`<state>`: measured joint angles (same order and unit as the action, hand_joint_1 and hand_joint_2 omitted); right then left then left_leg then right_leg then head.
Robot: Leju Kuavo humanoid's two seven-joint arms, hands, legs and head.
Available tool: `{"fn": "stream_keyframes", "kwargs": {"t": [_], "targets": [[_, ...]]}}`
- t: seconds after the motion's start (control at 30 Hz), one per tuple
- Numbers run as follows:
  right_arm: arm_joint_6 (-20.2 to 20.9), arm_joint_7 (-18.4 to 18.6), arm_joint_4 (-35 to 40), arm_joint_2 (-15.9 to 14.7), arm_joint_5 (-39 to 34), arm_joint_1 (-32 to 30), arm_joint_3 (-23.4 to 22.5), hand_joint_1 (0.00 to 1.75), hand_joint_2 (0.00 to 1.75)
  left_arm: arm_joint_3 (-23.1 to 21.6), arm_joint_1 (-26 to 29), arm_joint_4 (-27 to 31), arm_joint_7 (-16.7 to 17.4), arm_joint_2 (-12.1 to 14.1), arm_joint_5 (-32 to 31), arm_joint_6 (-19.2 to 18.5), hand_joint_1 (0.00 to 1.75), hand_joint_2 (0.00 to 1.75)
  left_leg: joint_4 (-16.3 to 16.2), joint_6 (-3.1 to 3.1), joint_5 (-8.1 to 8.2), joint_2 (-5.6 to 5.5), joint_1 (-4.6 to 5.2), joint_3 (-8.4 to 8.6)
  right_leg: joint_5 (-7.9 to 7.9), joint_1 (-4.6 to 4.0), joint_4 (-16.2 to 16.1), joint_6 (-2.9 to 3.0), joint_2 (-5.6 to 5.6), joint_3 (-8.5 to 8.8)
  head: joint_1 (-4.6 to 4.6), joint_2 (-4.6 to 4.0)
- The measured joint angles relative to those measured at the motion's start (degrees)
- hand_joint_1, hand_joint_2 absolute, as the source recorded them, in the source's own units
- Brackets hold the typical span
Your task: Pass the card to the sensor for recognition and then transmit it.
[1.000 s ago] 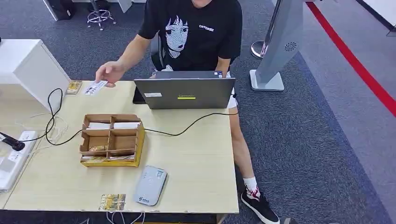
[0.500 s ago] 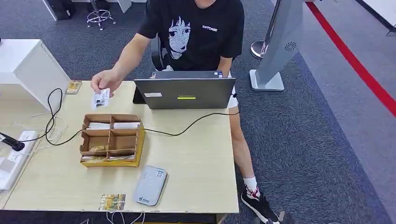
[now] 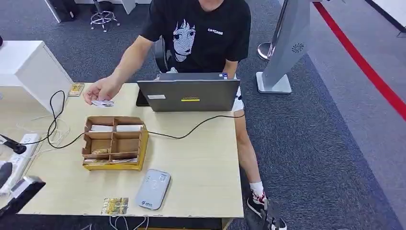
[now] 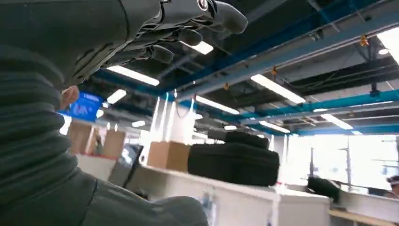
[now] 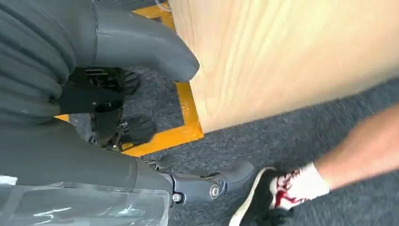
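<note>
A person's hand [image 3: 100, 90] holds a white card [image 3: 103, 103] low over the table's far left corner. The grey card sensor [image 3: 153, 189] lies near the front edge. A printed card [image 3: 115, 206] lies flat just to its left. My left hand [image 3: 20, 193] comes in at the lower left, beside the table's left end. In the left wrist view my left hand [image 4: 155, 28] holds nothing, its fingers [image 4: 221, 12] apart. My right hand [image 5: 122, 160] hangs empty below the wooden tabletop's edge [image 5: 263, 66], thumb [image 5: 141, 47] and fingers [image 5: 207, 186] spread.
A wooden organizer box [image 3: 114, 143] with cards stands mid-table. A grey laptop [image 3: 189, 95] sits at the back with a black cable [image 3: 191, 129] trailing across. A power strip [image 3: 19, 153] lies at the left. The seated person's leg and shoe [image 5: 291, 193] are by the table's right side.
The person's hand has brought the white card down toward the table's far left. My left hand has moved into the head view at the lower left.
</note>
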<state>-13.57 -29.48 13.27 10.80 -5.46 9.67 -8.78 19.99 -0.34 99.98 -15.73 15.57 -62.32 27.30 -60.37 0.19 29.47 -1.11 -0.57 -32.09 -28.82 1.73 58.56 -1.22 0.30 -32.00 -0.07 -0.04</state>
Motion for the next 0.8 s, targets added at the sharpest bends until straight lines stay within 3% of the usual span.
{"fn": "stream_keyframes", "kwargs": {"t": [0.07,0.13,0.33,0.53,0.8], "targets": [[-1.03,-0.13,0.22,0.52,1.57,0.72,1.18,0.0,1.75,-3.48,-8.06,-8.94,1.73,3.38,-4.11,1.38,0.0,1.75,0.0,-0.01,-0.1,0.0,0.0,-0.12,0.19,0.0,0.01,0.06,0.01,0.0,-0.04,0.0],[-2.95,-1.18,0.26,1.12,3.35,1.26,2.32,0.0,1.75,-7.04,-13.73,-16.28,2.93,5.0,-5.81,2.12,0.0,1.75,0.0,-0.03,-0.21,0.15,-0.01,-0.22,0.32,0.01,0.03,-0.02,0.21,-0.05,-0.04,0.0],[-6.38,-2.56,0.52,2.25,6.64,1.32,4.96,0.0,1.75,-14.91,-23.51,-30.83,4.83,8.28,-9.94,2.34,0.0,1.75,0.0,-0.02,-0.23,0.48,-0.02,-0.39,0.52,0.0,-0.04,-0.02,0.63,-0.3,-0.02,0.0],[-7.21,-2.78,0.52,2.4,7.56,1.31,6.1,0.0,1.75,-18.77,-27.16,-36.27,5.42,8.95,-11.64,3.39,0.0,1.75,0.0,-0.03,-0.22,0.7,-0.02,-0.41,0.53,-0.01,-0.05,-0.01,0.79,-0.44,-0.02,0.0],[-7.41,-2.95,0.52,2.73,8.04,1.29,6.38,0.0,1.75,-23.05,-29.49,-37.66,6.73,8.74,-15.02,8.01,0.0,1.75,0.01,-0.05,-0.24,0.88,-0.09,-0.45,0.57,-0.09,0.0,0.06,0.95,-0.57,-0.04,0.0]]}}
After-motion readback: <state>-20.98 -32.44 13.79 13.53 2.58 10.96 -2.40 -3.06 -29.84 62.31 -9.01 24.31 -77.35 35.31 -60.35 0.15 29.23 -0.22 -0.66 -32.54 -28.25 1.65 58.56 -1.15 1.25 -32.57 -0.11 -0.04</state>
